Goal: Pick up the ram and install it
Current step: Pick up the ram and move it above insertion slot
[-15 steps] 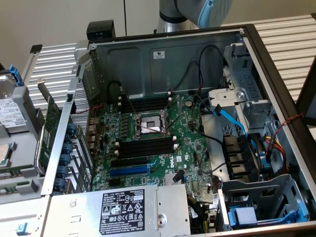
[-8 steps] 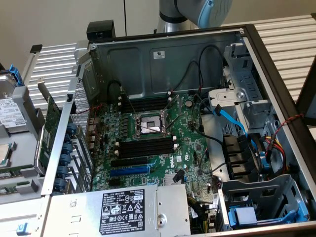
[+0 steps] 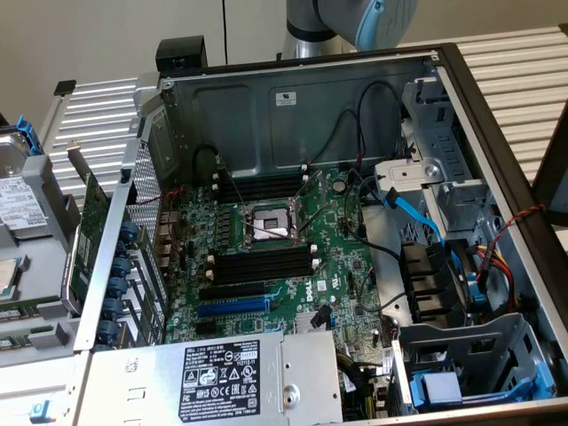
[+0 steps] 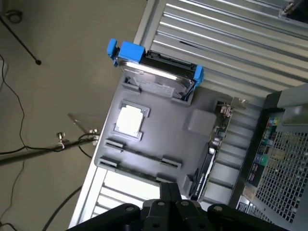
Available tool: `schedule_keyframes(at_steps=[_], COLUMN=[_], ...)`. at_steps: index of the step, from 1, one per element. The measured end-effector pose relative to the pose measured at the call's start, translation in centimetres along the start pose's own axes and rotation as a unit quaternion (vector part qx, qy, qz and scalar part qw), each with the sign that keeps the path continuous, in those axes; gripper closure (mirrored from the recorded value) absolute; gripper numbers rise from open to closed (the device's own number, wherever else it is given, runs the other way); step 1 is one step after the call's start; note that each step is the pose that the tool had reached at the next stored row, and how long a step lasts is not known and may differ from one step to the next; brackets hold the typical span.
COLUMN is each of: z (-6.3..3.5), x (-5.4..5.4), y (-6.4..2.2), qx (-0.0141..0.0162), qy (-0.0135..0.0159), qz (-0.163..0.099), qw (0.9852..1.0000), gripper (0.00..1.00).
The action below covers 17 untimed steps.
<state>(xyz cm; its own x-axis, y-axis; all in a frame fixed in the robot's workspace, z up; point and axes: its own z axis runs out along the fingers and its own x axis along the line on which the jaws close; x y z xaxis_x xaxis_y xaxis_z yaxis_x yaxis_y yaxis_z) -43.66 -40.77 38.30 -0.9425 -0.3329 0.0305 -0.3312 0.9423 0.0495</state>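
Observation:
The ram (image 4: 139, 153) stands on edge as a long thin dark stick, held between two small clips in the grey parts tray (image 4: 192, 120). My gripper (image 4: 169, 191) hangs high above the tray's edge, well apart from the ram. Its black fingers (image 4: 165, 193) are pressed together with nothing between them. The open computer case (image 3: 302, 106) shows the motherboard with black memory slots (image 3: 262, 263) on both sides of the CPU socket (image 3: 266, 222). My arm's grey and blue joint (image 3: 364, 18) sits behind the case's back wall.
The tray also carries a hard drive in a blue carrier (image 4: 156, 72), a CPU (image 4: 129, 119) and a green card with a metal bracket (image 4: 217, 126). Cables (image 3: 417, 213), a blue fan (image 3: 470, 266) and the power supply (image 3: 222, 377) crowd the case. Slatted table (image 4: 231, 33) lies around.

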Motion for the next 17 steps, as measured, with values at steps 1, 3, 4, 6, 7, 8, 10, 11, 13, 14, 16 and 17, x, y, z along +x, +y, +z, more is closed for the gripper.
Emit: schedule_keyframes(at_steps=[1,3,4,6,7,8,10,11,13,14,16,17], z=[0.03,0.08,0.10,0.17,0.19,0.22,0.29,0.31,0.36,0.38,0.42,0.43], x=[0.00,0.00,-0.01,0.00,0.00,-0.01,-0.01,-0.01,-0.01,-0.01,-0.01,-0.01], y=[0.00,0.00,-0.01,-0.01,-0.01,0.00,-0.01,-0.01,-0.02,-0.02,-0.02,-0.02], qx=[0.0001,0.0002,0.0003,0.0002,0.0001,0.0000,-0.0001,-0.0002,-0.0003,-0.0004,-0.0006,-0.0007], qy=[0.0004,0.0011,0.0015,0.0021,0.0025,0.0028,0.0034,0.0037,0.0044,0.0047,0.0051,0.0054], qz=[-0.009,-0.027,-0.036,-0.055,-0.064,-0.073,-0.091,-0.099,-0.118,-0.127,-0.145,-0.154], qw=[1.0000,0.9996,0.9993,0.9985,0.9980,0.9974,0.9959,0.9950,0.9930,0.9919,0.9895,0.9881], gripper=[0.89,0.89,0.89,0.89,0.89,0.89,0.89,0.89,0.89,0.89,0.89,0.89])
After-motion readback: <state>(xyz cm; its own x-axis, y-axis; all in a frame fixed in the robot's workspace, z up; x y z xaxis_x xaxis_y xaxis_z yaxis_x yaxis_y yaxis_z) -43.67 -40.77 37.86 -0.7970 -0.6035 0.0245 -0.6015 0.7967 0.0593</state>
